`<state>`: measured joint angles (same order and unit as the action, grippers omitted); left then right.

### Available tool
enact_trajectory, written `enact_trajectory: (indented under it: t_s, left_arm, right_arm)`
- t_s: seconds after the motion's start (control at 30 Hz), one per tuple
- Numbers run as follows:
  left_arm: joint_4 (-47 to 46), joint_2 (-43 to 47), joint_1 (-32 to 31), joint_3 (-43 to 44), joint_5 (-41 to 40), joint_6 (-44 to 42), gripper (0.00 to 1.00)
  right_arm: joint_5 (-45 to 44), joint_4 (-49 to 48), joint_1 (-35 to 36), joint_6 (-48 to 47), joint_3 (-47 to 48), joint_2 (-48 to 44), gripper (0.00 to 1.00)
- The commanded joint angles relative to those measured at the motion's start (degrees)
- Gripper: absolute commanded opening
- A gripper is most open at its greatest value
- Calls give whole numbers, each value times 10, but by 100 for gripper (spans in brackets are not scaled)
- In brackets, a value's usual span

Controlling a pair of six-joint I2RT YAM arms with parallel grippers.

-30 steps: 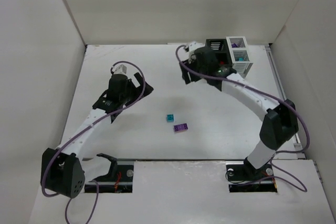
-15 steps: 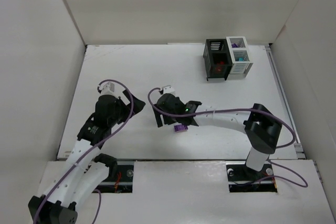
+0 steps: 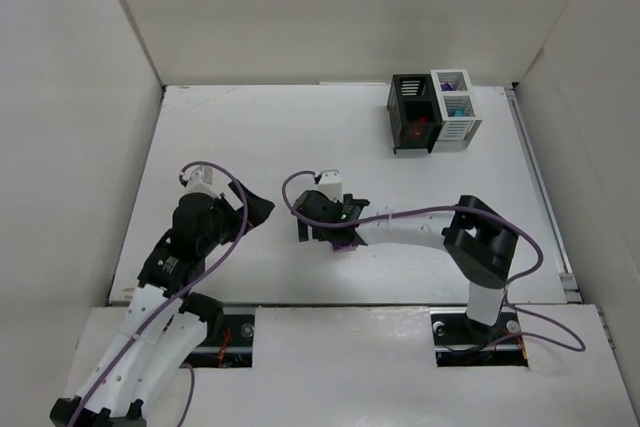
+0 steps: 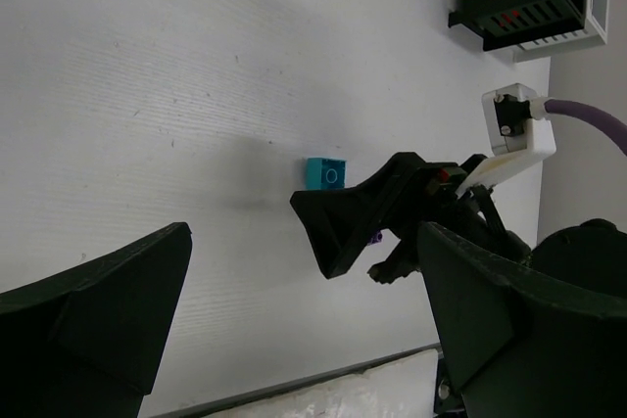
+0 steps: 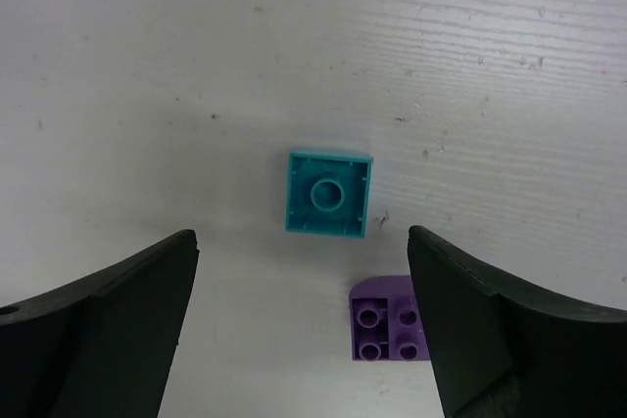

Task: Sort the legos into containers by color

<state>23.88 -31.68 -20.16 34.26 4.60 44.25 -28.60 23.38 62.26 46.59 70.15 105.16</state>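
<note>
**At mid-table: right gripper spread wide over the teal lego**

Near the middle of the table (image 3: 250, 127), your right gripper (image 5: 299, 242) points down at a slant with its jaws far apart. It holds nothing and touches nothing. In the right wrist view the teal lego (image 5: 330, 193) lies flat on the table in the gap between the two fingers (image 5: 108, 330), nearer the right one and clear of both. It is a square brick with one round stud facing up. The purple lego (image 5: 390, 318) lies just beside it, off one corner, with a narrow strip of bare table between them. It sits close to the inner edge of the right finger, and you can see four of its studs.

From above, the right gripper (image 3: 325, 225) covers the teal brick, and only an edge of the purple lego (image 3: 346, 244) peeks out beside it.

Your left gripper (image 4: 304, 232) is also wide open and empty. It hangs above the table to the left of the right one and well apart from both bricks. Its camera looks across at the teal lego (image 4: 325, 173) and the right gripper (image 4: 392, 212).

The containers stand joined at the far right of the table, the black bin (image 3: 408, 97) touching the white bin (image 3: 465, 127). Something red shows in the black one and something teal in the white one.
</note>
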Motion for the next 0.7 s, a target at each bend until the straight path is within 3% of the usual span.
enact_trajectory:
  t_s: [0.0, 0.53, 0.67]
  left_arm:
    - [-2, 8, -2, -10, 8, 3, 100]
    - [8, 26, -2, 2, -8, 14, 100]
    - [8, 26, -2, 2, -13, 14, 100]
  right_arm:
    - [-25, 2, 1, 6, 28, 26, 92]
    - [-33, -16, 1, 6, 57, 81, 81]
    - [-33, -22, -15, 11, 52, 87, 71]
